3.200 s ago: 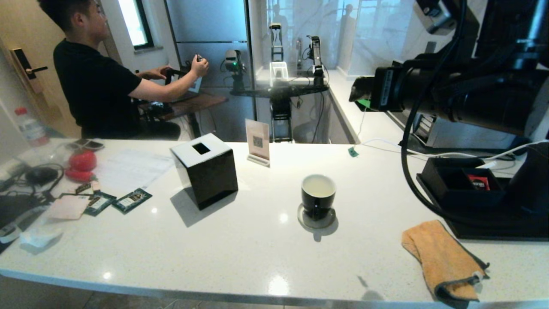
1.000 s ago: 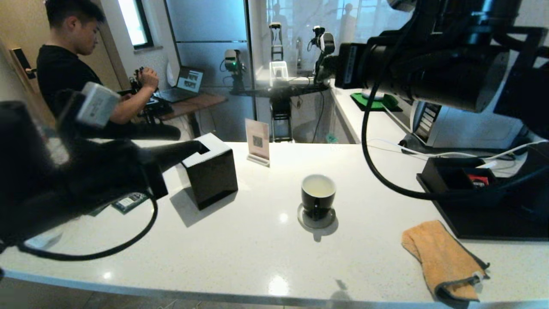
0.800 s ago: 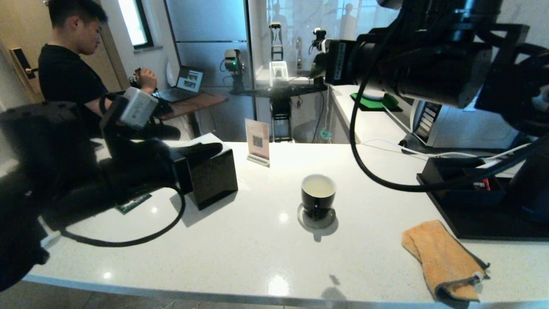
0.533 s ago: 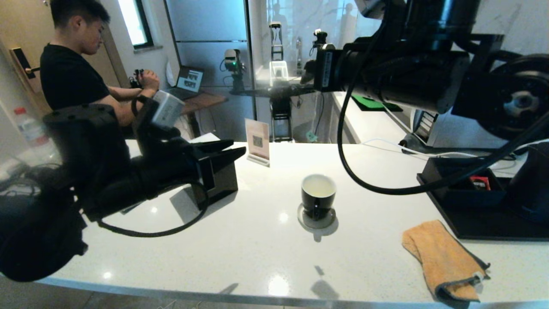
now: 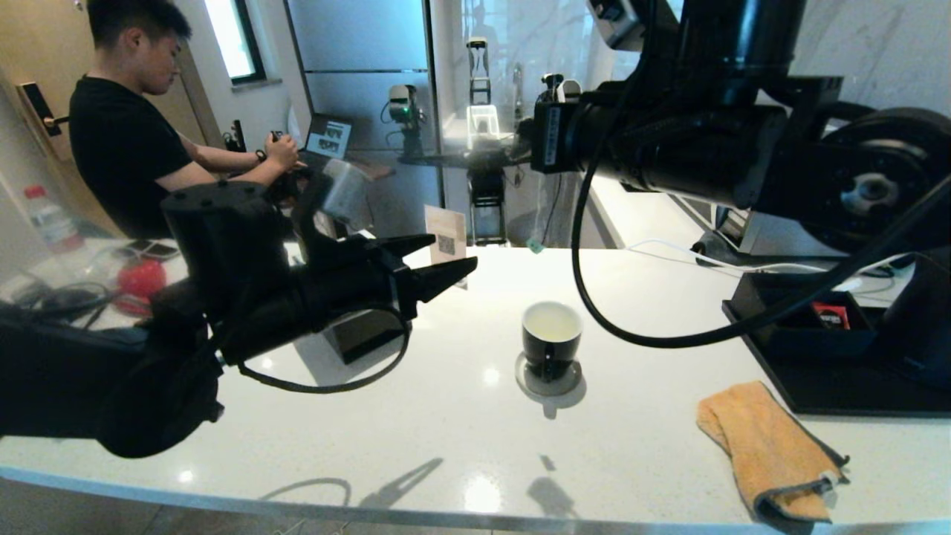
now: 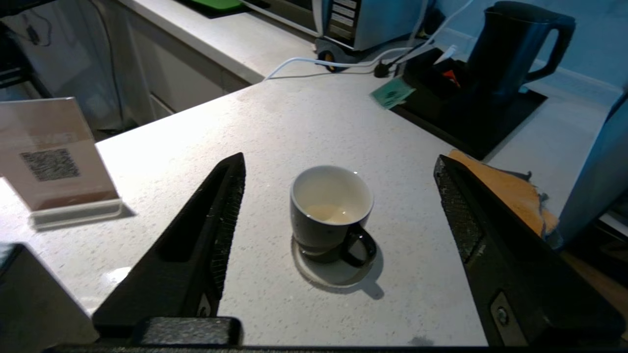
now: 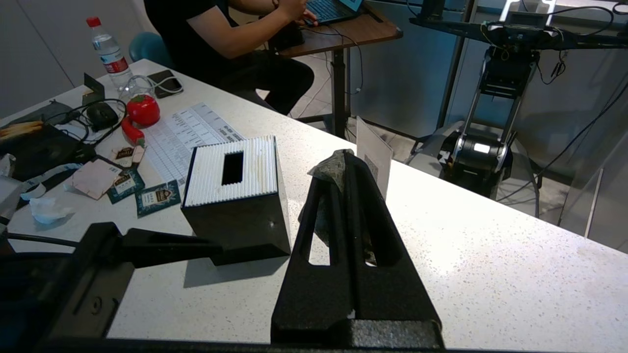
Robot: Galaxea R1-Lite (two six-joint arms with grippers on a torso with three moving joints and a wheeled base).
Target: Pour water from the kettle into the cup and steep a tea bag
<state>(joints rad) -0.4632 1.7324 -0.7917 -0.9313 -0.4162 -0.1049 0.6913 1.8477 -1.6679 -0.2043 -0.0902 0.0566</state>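
On the white speckled counter [image 5: 416, 416], cup [image 5: 550, 338] sits on round grey coaster [image 5: 550, 381], mid-counter, bare surface all round it; near edge well clear. Left gripper [image 5: 446, 260] hangs above counter beside cup, spread wide and holding nothing; cup shows between its two fingers [image 6: 206, 235] in left wrist view, not touched. Right gripper [image 7: 343, 164] is up high over far edge, clamped on tea bag [image 7: 333, 169], crumpled grey-brown pouch at its tips; small green tag [image 5: 533, 244] dangles below on pale string. Cup glossy black, white inside, pale liquid low in it, handle toward near edge. Kettle [image 6: 510, 46] matte black, on black tray [image 6: 490, 122] at right. Orange cloth [image 5: 765, 446] near front right edge. Black tissue box [image 7: 235, 191] and card stand [image 5: 446, 245] at left. Person [image 5: 134, 141] seated beyond counter at a desk.
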